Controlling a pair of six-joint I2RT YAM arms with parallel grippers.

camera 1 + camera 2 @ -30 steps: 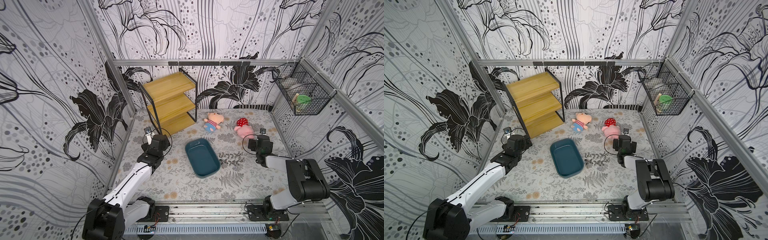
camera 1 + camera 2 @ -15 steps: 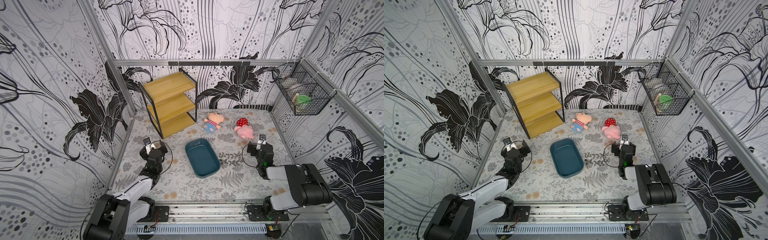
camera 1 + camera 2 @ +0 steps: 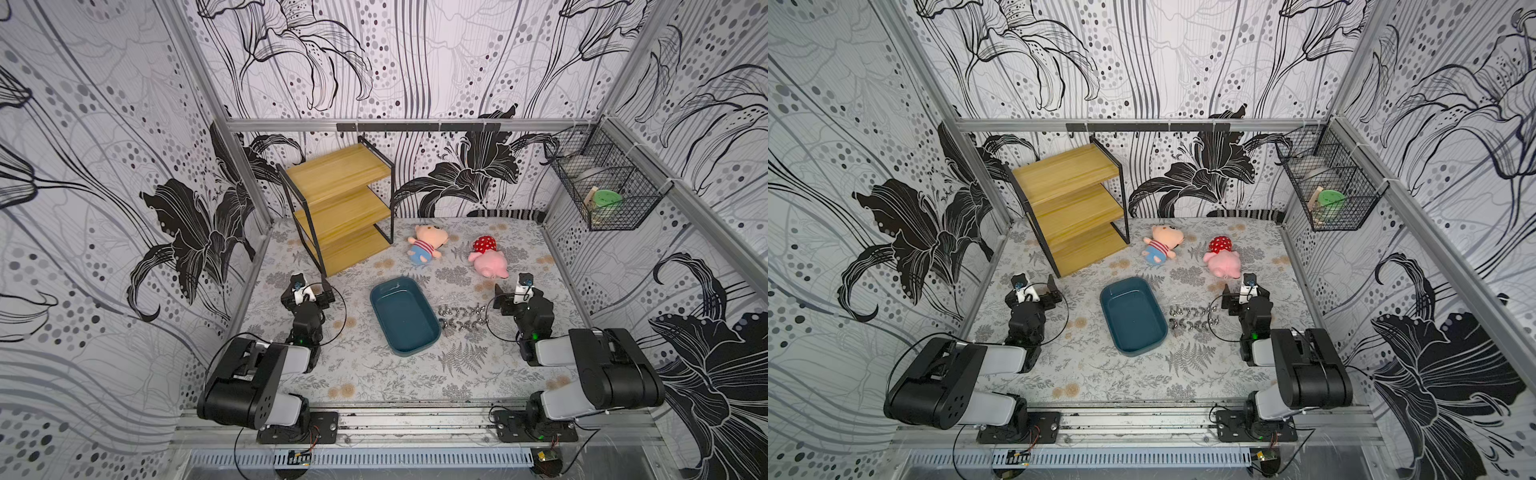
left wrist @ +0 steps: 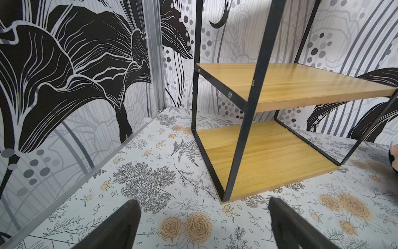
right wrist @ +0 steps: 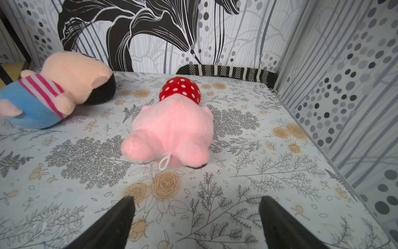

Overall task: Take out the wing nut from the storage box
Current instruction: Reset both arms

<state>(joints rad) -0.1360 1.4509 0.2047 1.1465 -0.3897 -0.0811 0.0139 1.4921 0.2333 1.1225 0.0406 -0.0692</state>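
The storage box (image 3: 405, 318) (image 3: 1133, 318) is a dark teal tray in mid-table, and in both top views its inside looks bare. Several silver wing nuts (image 3: 461, 316) (image 3: 1194, 318) lie in two rows on the mat just right of it. My left gripper (image 3: 308, 291) (image 3: 1032, 291) (image 4: 202, 201) sits low over the mat left of the box, open and empty, facing the shelf. On the other side of the nuts my right gripper (image 3: 519, 293) (image 3: 1246, 293) (image 5: 196, 198) is open and empty too, facing the pink plush.
A wooden three-tier shelf (image 3: 340, 208) (image 4: 269, 151) stands at the back left. A boy plush (image 3: 426, 245) (image 5: 53, 92) and a pink pig plush (image 3: 488, 257) (image 5: 172, 129) lie behind the box. A wire basket (image 3: 602, 191) hangs on the right wall.
Both arms have folded back toward the front rail, but the gripper fingers have hardly moved. Both grippers stay open. The box and the wing nuts have not moved.
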